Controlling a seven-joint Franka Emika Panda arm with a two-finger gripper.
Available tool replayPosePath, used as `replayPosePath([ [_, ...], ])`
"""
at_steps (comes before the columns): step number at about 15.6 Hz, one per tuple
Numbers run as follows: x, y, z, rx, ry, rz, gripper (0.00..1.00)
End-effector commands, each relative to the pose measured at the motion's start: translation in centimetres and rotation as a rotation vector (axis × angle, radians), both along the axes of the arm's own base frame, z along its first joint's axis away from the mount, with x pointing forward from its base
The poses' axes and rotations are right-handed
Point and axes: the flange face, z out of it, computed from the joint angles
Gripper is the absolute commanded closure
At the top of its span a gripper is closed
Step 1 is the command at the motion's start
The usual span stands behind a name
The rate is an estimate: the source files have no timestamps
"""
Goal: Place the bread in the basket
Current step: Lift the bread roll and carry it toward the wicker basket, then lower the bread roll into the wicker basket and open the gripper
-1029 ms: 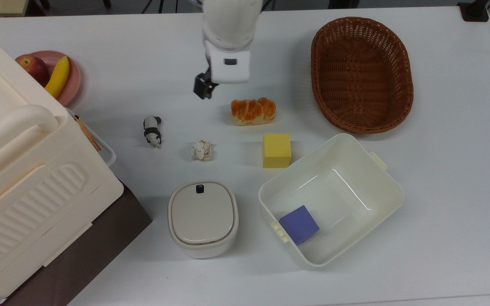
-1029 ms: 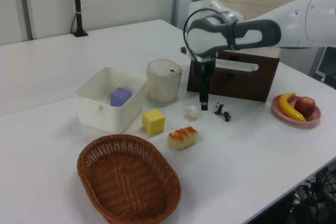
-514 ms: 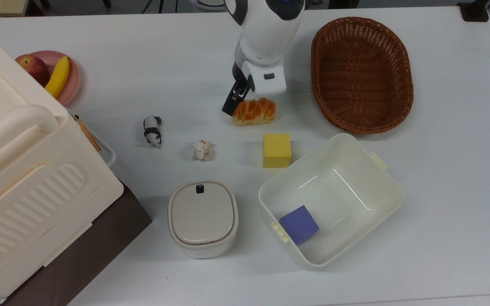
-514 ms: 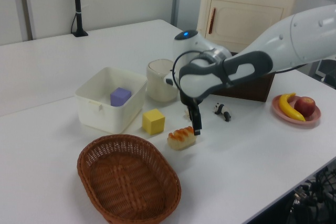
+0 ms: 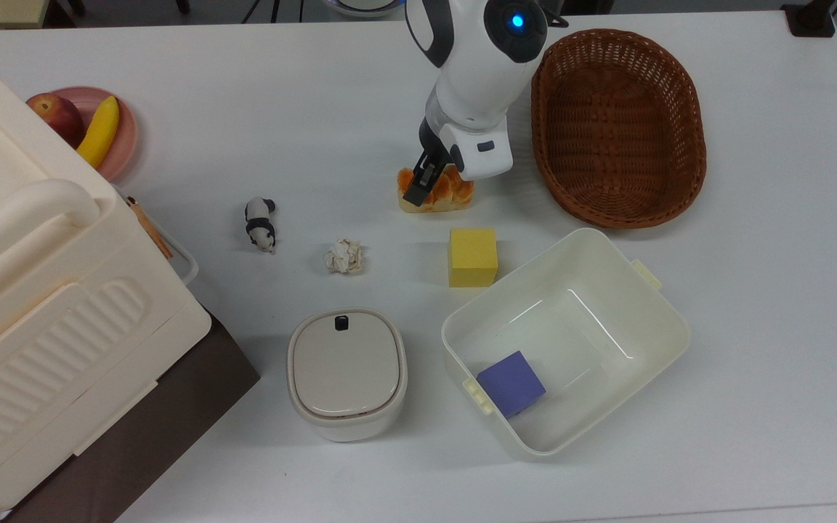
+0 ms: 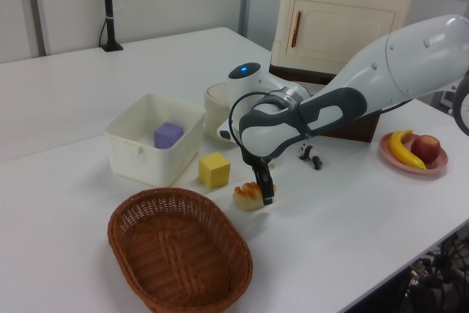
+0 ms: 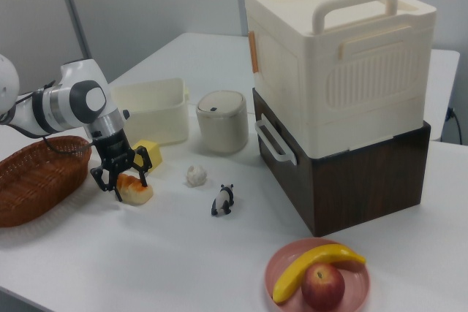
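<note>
The bread (image 5: 449, 190) lay on the white tabletop (image 5: 767, 305), well clear of its edges, with bare surface between it and the basket (image 5: 618, 123) on the top view's right. The yellow cube (image 5: 473, 257) sat just below it in the top view, apart from it; the crumpled paper ball (image 5: 344, 256) lay farther to the top view's left. The gripper (image 7: 121, 178) stood over the loaf with fingers spread — one on each side (in the right view). The loaf showed a lumpy, glossy orange-brown top over pale cream sides.
</note>
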Motion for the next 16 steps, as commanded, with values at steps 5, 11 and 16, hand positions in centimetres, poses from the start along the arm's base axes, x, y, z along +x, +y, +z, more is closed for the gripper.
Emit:
replayPosePath([
  [5, -0.3, 0.1, 6.3, 0.017, -0.09, -0.006, 0.62],
  [11, -1.5, 4.5, 13.0, 0.044, -0.102, -0.006, 0.62],
  [16, -4.0, 11.9, 14.3, 0.053, -0.123, 0.022, 0.6],
])
